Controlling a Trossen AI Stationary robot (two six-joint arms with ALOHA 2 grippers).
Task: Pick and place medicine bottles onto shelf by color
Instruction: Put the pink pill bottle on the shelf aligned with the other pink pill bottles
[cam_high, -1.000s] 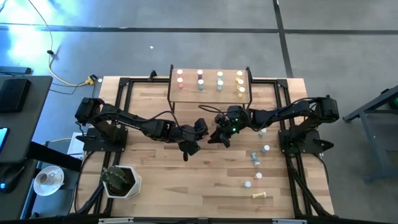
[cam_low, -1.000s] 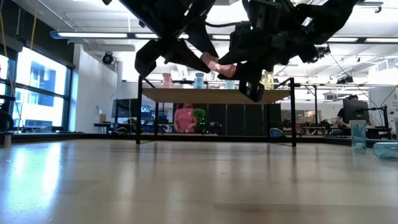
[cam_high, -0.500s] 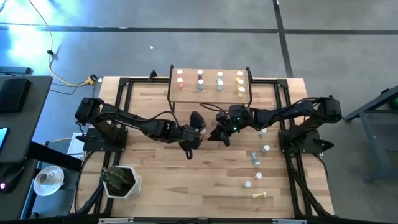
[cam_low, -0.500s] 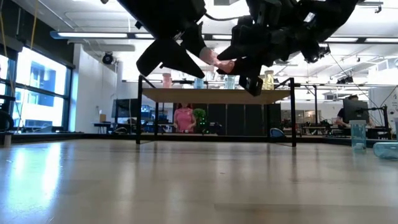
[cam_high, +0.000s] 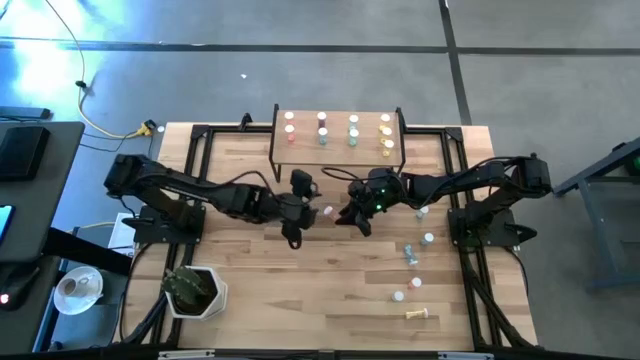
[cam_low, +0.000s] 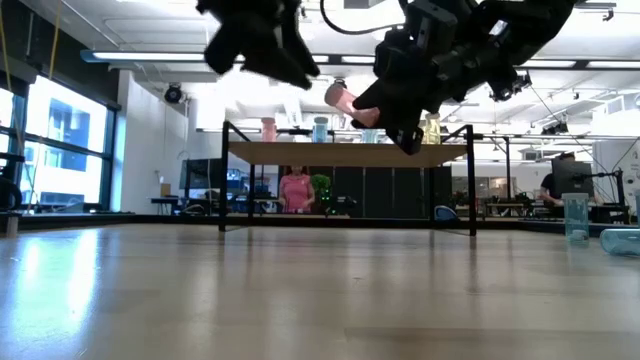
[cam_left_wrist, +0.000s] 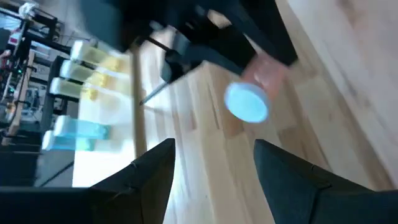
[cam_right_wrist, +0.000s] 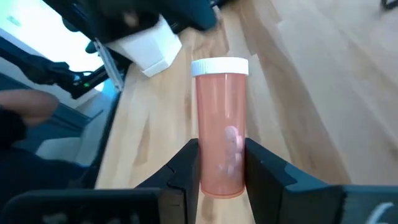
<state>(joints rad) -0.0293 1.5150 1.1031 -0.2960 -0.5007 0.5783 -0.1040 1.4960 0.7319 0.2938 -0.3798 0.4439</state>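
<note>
Between right gripper (cam_right_wrist: 221, 163) fingers, smooth cylindrical pink bottle (cam_right_wrist: 219, 124)

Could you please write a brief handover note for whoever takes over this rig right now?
Right claw: shut on a pink bottle, held in the air in front of the shelf.
Left claw: open, empty, just beside the held bottle.
Done: about nine bottles stand on the shelf in colour columns, pink, blue, green, yellow.
Left: place the pink bottle on the shelf with the pink ones, then sort the loose bottles on the table's right side.
</note>
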